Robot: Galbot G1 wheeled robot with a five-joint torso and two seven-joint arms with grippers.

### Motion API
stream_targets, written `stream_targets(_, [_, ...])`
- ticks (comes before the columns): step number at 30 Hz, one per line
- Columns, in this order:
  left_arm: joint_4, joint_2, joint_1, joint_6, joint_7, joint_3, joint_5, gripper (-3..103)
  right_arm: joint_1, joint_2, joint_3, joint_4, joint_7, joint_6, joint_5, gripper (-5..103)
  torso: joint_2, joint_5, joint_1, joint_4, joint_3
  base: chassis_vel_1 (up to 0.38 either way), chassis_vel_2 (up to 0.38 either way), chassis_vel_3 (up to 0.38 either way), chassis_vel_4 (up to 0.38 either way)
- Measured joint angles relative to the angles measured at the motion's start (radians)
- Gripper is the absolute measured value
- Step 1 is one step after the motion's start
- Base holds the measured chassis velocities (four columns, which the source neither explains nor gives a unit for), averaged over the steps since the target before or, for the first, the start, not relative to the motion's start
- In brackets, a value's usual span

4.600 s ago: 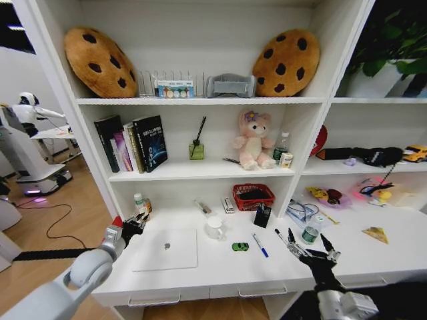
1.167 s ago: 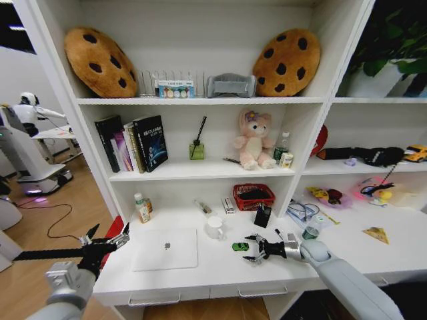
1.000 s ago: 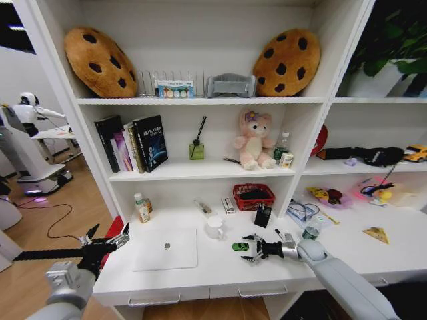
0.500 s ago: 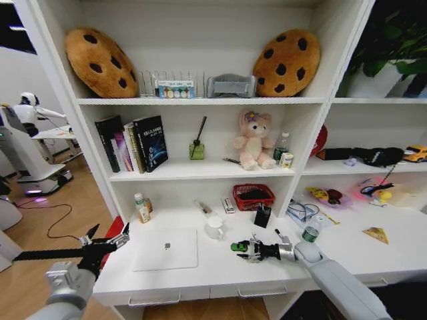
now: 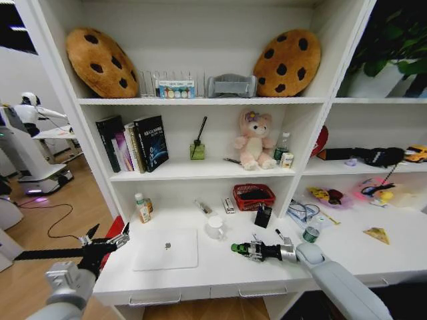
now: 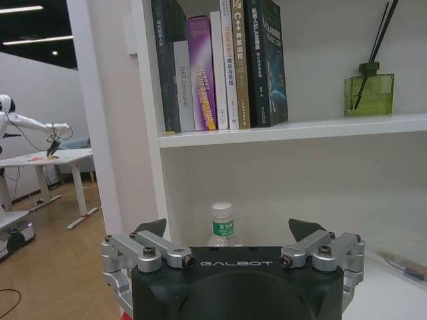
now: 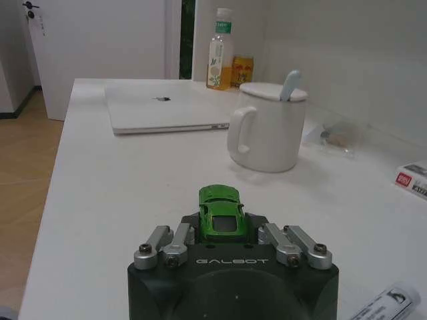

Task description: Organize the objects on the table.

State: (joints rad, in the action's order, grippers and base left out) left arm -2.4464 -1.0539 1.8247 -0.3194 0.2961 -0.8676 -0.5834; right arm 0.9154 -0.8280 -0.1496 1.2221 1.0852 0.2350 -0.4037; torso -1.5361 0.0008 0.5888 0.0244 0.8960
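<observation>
A tiny green toy car sits on the white table, right of the thin silver laptop. My right gripper lies low over the desktop, its fingers closed in on the car's sides. Behind it, a pen lies on the table and a small clear green-capped bottle stands there. My left gripper hangs open with nothing in it, off the table's left end.
A white mug with a spoon stands just behind the car. A red basket and a black holder are at the back. A juice bottle stands at the back left. Shelves rise above.
My right gripper has come down and left to the green car and its fingers have drawn in around it. The left arm has risen and moved aside, its gripper opening.
</observation>
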Motion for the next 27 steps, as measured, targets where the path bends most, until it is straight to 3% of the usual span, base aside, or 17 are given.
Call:
stream_targets(5, [0.0,0.0,0.0,0.0,0.0,0.0,0.0,100,0.045,0.039,-0.089,0.135,-0.03,-0.023,-0.05,36,0.0,-0.0007,0.0,-0.0005,0.0,0.0,0.0,0.0,0.0])
stream_targets(8, [0.0,0.0,0.0,0.0,0.0,0.0,0.0,100,0.072,0.1,-0.155,0.247,-0.05,-0.051,-0.111,36,0.0,-0.0009,0.0,-0.0003,0.0,0.0,0.0,0.0,0.0])
stream_targets(11, [0.0,0.0,0.0,0.0,0.0,0.0,0.0,100,0.048,0.22,-0.222,0.371,-0.059,-0.08,-0.215,36,0.0,-0.0011,0.0,-0.0002,0.0,0.0,0.0,0.0,0.0])
stream_targets(16, [0.0,0.0,0.0,0.0,0.0,0.0,0.0,100,-0.015,0.288,-0.219,0.415,-0.074,-0.106,-0.305,36,0.0,-0.0007,0.0,-0.0004,0.0,0.0,0.0,0.0,0.0])
stream_targets(18, [0.0,0.0,0.0,0.0,0.0,0.0,0.0,100,-0.126,0.326,-0.166,0.426,-0.095,-0.134,-0.389,36,0.0,-0.0008,0.0,-0.0002,0.0,0.0,0.0,0.0,0.0])
stream_targets(22, [0.0,0.0,0.0,0.0,0.0,0.0,0.0,100,-0.299,0.343,-0.045,0.406,-0.142,-0.166,-0.459,36,0.0,-0.001,0.0,-0.0007,0.0,0.0,0.0,0.0,0.0])
stream_targets(24, [0.0,0.0,0.0,0.0,0.0,0.0,0.0,100,-0.475,0.323,0.114,0.353,-0.199,-0.201,-0.499,36,0.0,-0.0002,0.0,0.0,0.0,0.0,0.0,0.0,0.0])
stream_targets(25, [0.0,0.0,0.0,0.0,0.0,0.0,0.0,100,-0.475,0.323,0.114,0.353,-0.199,-0.201,-0.499,36,0.0,-0.0002,0.0,0.0,0.0,0.0,0.0,0.0,0.0])
stream_targets(27, [0.0,0.0,0.0,0.0,0.0,0.0,0.0,100,-0.641,0.284,0.262,0.309,-0.278,-0.242,-0.509,36,0.0,-0.0007,0.0,-0.0006,0.0,0.0,0.0,0.0,0.0])
